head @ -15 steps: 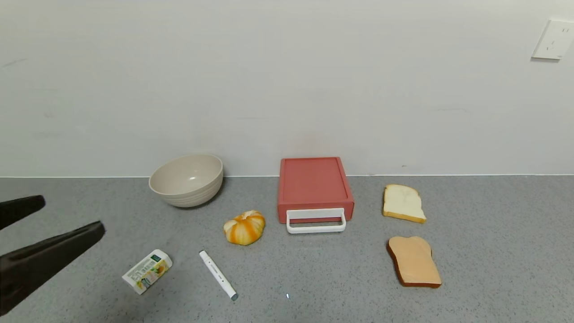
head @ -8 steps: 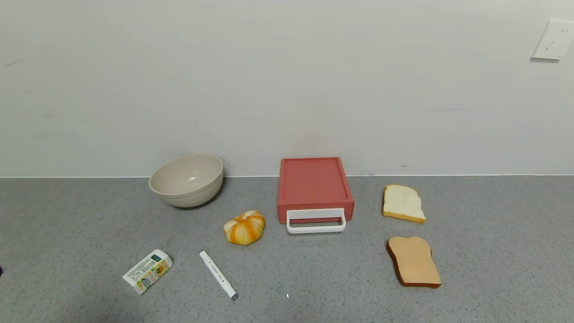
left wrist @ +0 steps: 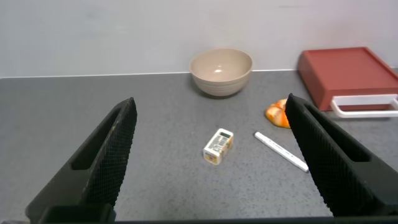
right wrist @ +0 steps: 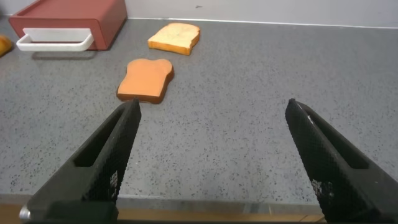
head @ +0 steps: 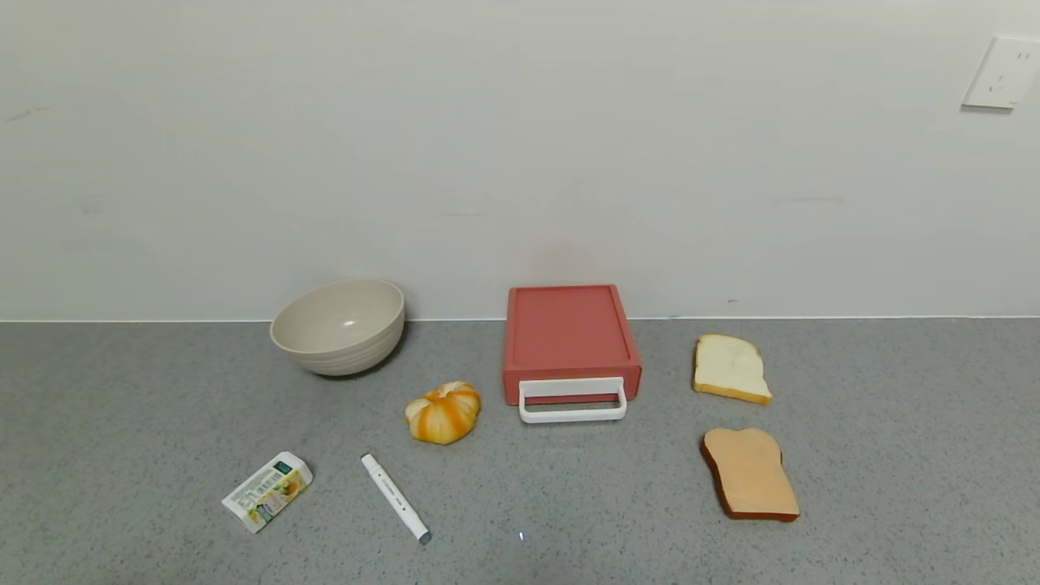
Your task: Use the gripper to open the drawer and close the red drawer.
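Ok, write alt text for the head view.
A closed red drawer with a white handle sits against the wall on a grey counter. Left of it are a pumpkin, bowl, pen and carton; right, two bread slices. No arms show.

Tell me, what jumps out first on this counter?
The coral-red drawer with its white loop handle stands shut against the wall at the middle of the grey counter. An orange-striped pumpkin sits to its left, two bread slices to its right. Both wrist views show open black grippers, left and right, well short of it.

no legible text (carton (head: 266, 491) label too small)
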Controlling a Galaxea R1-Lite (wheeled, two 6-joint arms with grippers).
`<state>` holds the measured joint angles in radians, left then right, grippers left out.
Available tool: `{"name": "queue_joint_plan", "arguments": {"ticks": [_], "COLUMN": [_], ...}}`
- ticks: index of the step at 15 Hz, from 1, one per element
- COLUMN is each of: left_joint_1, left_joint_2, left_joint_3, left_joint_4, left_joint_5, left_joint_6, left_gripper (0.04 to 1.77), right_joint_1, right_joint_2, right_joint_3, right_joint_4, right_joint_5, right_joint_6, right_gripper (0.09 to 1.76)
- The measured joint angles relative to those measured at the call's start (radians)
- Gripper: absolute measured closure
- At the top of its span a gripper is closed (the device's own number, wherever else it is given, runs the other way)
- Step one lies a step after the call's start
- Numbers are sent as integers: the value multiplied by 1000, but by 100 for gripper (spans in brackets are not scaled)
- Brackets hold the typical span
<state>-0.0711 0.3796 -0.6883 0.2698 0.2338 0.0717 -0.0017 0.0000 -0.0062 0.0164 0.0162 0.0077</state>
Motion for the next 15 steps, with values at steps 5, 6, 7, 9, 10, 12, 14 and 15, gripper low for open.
{"name": "queue_joint_plan", "arguments": {"ticks": [5,6,7,9,10,12,14,15], "left_joint_1": [64,67,69,70,71,71,71,71], "left_joint_2": [-177,-217,-257,-325,-346,-368,-376,-378], "left_joint_3": [138,184,229,321,371,483,601,646], "left_joint_4": [2,-4,-9,-32,-81,-246,-361,-364], "left_joint_5": [-1,-9,-37,-100,-110,-125,-153,-175], "left_joint_6": [22,22,18,4,-7,-20,-19,-22], "left_gripper": [9,9,9,9,9,9,9,9], "right_joint_1": [0,0,0,0,0,0,0,0], "right_joint_2": [0,0,0,0,0,0,0,0], "right_joint_3": [0,0,0,0,0,0,0,0], "right_joint_4": [0,0,0,0,0,-1,-1,-1], "right_joint_5": [0,0,0,0,0,0,0,0], "right_joint_6": [0,0,0,0,0,0,0,0], "right_gripper": [14,14,14,14,14,14,14,14]}}
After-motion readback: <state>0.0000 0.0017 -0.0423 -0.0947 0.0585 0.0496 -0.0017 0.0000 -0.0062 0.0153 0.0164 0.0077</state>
